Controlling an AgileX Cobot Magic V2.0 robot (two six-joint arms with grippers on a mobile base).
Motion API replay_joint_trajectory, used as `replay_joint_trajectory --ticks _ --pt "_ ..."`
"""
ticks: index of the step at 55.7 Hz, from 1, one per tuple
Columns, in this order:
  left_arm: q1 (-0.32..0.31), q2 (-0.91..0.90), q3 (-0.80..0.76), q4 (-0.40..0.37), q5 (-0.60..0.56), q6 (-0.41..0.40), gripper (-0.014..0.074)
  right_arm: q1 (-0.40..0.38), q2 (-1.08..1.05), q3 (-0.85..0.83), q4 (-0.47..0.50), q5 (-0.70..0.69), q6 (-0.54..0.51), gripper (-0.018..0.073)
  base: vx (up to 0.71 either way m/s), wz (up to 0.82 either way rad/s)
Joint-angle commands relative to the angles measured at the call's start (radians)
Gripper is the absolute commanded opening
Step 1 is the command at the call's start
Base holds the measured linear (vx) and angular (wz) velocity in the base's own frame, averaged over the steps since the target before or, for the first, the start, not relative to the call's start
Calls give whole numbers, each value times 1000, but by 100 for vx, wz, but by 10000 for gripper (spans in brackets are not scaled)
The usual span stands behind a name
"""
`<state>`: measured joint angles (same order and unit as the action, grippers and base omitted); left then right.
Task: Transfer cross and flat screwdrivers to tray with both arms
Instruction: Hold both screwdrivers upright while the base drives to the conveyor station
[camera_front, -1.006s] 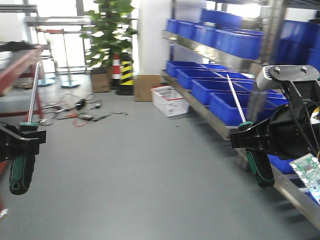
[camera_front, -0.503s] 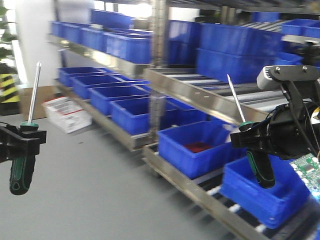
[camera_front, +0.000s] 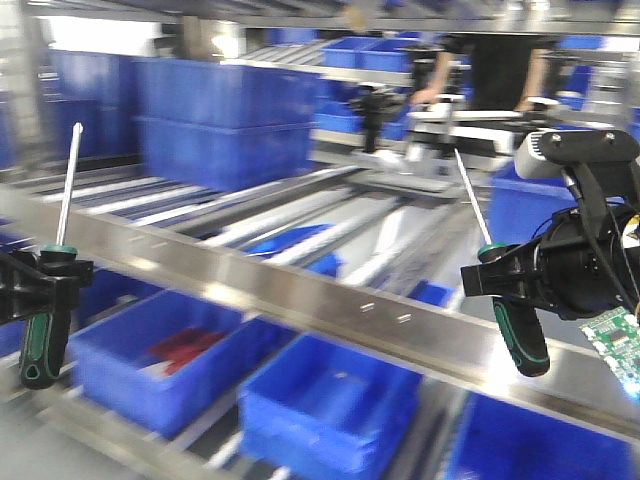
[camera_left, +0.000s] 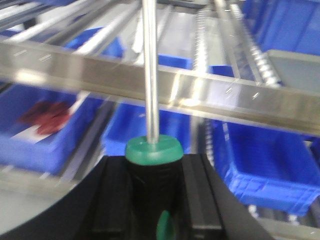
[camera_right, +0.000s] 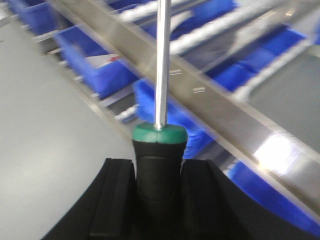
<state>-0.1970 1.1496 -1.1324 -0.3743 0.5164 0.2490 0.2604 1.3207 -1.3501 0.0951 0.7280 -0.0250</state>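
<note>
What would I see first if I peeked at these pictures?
Two green-and-black-handled screwdrivers point up: the left screwdriver clamped in the left gripper at the picture's left edge, the right screwdriver in the right gripper on the right. Behind them, blue bins sit in a steel rack.

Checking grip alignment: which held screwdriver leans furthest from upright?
The right screwdriver, clamped in the right hand: its shaft slants up-left. The left screwdriver, in the left hand, stands nearly upright.
</note>
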Motion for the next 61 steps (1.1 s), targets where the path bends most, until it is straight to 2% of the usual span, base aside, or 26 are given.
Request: replay_joint_trajectory --ticks 1,31,61 --pt "-4 -20 -27 -23 -85 -8 3 -4 -31 -34 -2 -82 -5 -8 41 -69" --pt "-4 -20 -27 -23 -85 -8 3 -4 -31 -34 0 -82 -5 -8 36 -65" --pt "-4 -20 -27 -23 -85 -8 3 -4 -31 -34 0 -82 -5 -8 23 -20"
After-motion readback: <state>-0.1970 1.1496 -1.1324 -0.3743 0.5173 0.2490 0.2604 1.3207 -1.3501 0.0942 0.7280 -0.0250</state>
